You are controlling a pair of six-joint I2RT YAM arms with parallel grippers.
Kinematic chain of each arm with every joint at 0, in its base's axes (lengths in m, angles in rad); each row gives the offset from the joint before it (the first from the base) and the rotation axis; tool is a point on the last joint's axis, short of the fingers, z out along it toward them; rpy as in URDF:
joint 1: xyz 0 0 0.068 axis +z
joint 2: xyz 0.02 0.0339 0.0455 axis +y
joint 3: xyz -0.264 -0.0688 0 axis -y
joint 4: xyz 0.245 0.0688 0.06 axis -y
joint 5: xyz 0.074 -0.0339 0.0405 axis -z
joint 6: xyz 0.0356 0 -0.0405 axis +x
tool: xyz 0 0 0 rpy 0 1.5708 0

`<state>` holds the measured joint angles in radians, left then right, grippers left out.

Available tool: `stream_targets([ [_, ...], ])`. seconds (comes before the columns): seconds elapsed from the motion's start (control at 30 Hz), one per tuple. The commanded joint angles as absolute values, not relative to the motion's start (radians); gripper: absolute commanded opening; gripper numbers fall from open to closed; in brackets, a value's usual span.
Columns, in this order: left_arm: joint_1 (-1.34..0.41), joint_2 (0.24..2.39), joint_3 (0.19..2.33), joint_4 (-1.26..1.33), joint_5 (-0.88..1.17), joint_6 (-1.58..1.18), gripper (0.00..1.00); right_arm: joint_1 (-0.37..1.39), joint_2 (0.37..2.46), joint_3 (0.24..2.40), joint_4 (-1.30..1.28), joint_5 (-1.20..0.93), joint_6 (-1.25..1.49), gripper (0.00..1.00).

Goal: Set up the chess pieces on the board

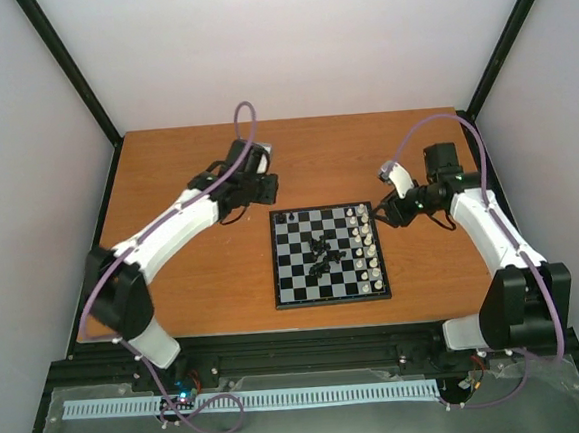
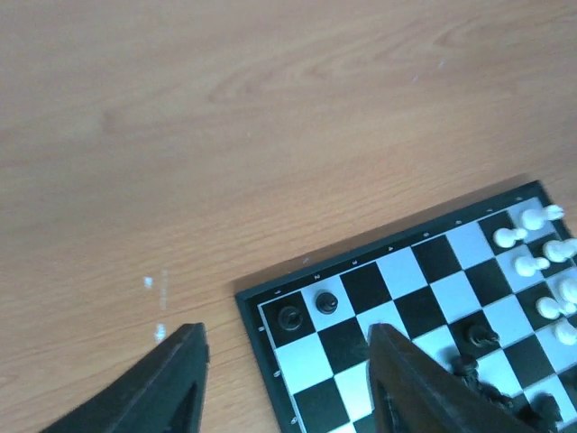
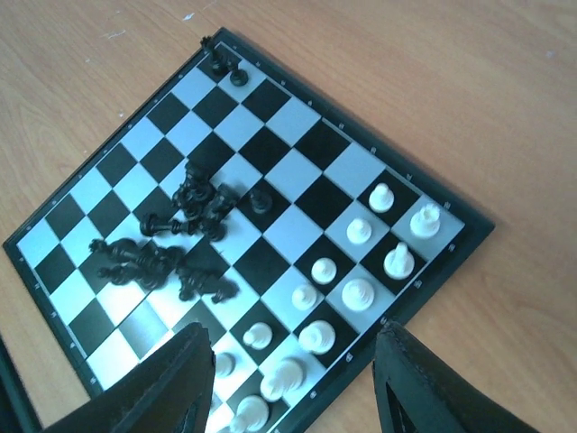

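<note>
board [image 1: 299, 276] corner just beside left pincer [image 2: 287, 336], spread; white pieces [image 3: 359, 293] near right pincer [image 3: 290, 332], also spread.

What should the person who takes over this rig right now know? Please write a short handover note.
Left claw: open, empty, near the board's far-left corner.
Right claw: open, empty, over the board's right edge.
Done: white pieces stand in two rows along the right edge of the board; two black pieces stand at the far-left corner.
Left: the other black pieces lie in a heap mid-board; they probably need standing along the left edge.
</note>
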<state>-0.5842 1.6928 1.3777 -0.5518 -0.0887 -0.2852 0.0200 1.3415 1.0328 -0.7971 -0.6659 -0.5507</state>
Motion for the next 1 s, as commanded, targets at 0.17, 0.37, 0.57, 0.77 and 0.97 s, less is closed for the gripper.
stream_targets([
  [0.17, -0.584, 1.360, 1.377, -0.777, -0.114, -0.340, 1.00, 0.214, 1.538, 1.259, -0.850, -0.447, -0.582, 0.44],
  [0.37, -0.583, 1.239, 1.274, -0.816, -0.208, -0.227, 1.00, 0.334, 1.716, 1.333, -0.870, -0.353, -0.573, 0.38],
  [0.57, -0.581, 1.070, 1.011, -0.620, -0.328, -0.197, 1.00, 0.405, 1.835, 1.355, -0.864, -0.272, -0.549, 0.35],
  [0.77, -0.581, 1.142, 0.971, -0.637, -0.469, -0.283, 1.00, 0.429, 1.902, 1.403, -0.864, -0.281, -0.520, 0.34],
  [0.97, -0.581, 1.257, 1.063, -0.712, -0.344, -0.213, 1.00, 0.445, 1.955, 1.434, -0.865, -0.307, -0.505, 0.32],
])
